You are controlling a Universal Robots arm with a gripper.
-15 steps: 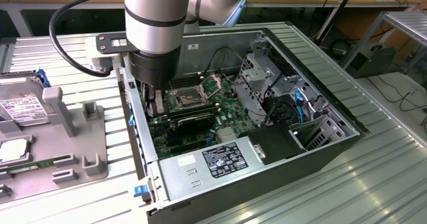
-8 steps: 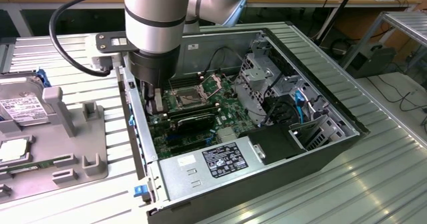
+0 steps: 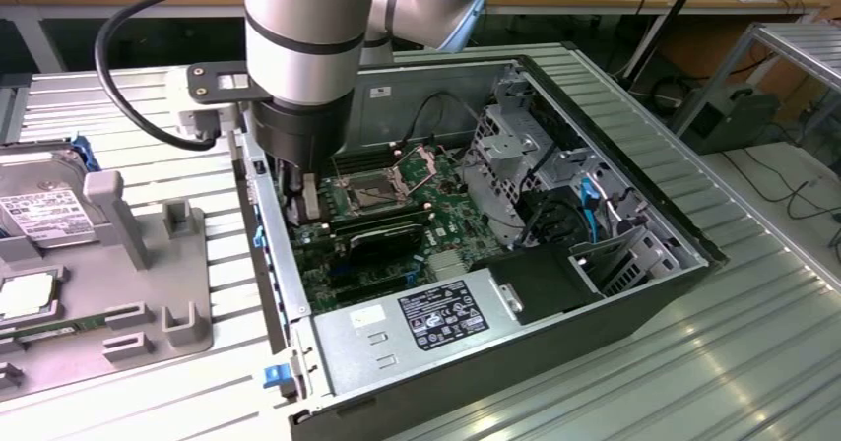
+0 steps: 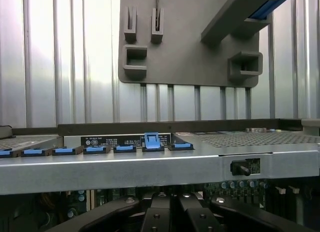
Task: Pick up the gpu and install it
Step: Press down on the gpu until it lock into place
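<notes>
Looking into the open computer case (image 3: 617, 180) from the exterior view, I see the arm reaching down inside it, near the wall on the exterior view's left. The gpu (image 3: 381, 226) is already in the case: a thin black card standing on its edge across the green motherboard (image 3: 440, 175), just below the processor socket (image 3: 372, 193). I judge that the pick-up is done and the card is at its slot or very near to it. If it is pressed fully home I cannot tell (the lower edge is hidden behind other parts).

The gripper (image 3: 299, 200) hangs low over the end of the card nearest to that wall. Its fingers (image 4: 161, 214) are pressed together, as close as they go; in the wrist view I see the black links folded inward and meeting in the middle. The tips do not pinch the thin edge of the card; whether they push on it from above, I cannot make out.

On the table (image 3: 158, 402), at the exterior view's left, the grey parts tray (image 3: 184, 293) keeps a hard drive (image 3: 46, 210) with a white label and a green memory stick (image 3: 53, 329). What is left, in my judgement, is only to confirm the seating.
</notes>
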